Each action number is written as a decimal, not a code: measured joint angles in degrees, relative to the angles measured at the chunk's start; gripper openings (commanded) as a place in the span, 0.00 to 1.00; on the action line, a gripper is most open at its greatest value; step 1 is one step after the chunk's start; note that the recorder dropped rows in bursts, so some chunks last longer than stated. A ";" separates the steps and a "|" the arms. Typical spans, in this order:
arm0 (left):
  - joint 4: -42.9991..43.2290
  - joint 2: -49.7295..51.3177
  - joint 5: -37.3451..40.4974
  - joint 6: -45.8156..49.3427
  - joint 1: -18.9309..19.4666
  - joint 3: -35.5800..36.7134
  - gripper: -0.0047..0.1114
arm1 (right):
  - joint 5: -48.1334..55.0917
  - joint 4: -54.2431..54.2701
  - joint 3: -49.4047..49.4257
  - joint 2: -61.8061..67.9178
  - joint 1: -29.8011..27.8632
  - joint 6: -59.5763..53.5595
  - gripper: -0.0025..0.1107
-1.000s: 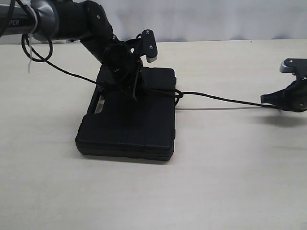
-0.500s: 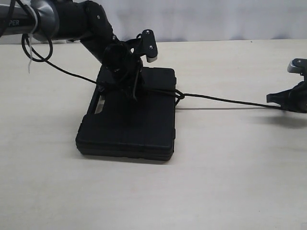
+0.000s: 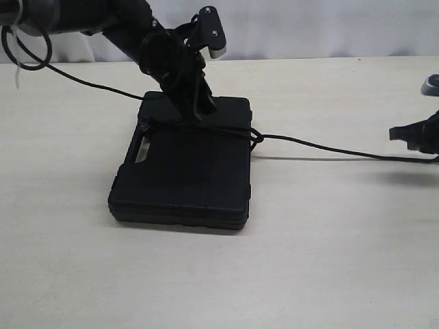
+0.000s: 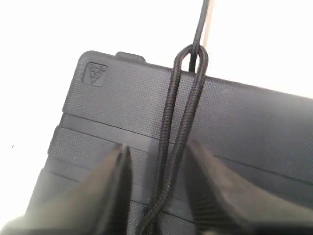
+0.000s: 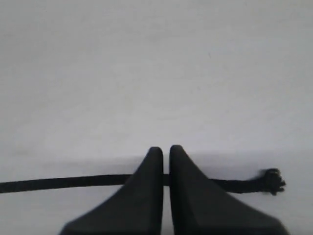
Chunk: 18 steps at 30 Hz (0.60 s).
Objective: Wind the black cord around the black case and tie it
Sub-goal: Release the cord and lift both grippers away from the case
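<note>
No words, numbers or brand names can be read anywhere. The case carries one small moulded emblem in a lid corner, too blurred to make out.

We see a black case with a fine dotted grain. The cord on the case is black with a braided weave. The table under it is pale beige.
</note>
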 measured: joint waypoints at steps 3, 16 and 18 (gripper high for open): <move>-0.15 -0.54 -2.23 -3.67 0.11 0.00 0.04 | 4.05 0.00 0.13 -6.78 0.00 0.00 0.06; -0.42 -13.50 -7.26 -18.45 3.60 3.78 0.04 | 17.32 32.01 17.26 -34.88 0.00 -30.09 0.06; -0.42 -18.20 -12.45 -19.21 3.60 9.64 0.04 | 17.46 32.51 19.52 -38.50 0.00 -30.20 0.06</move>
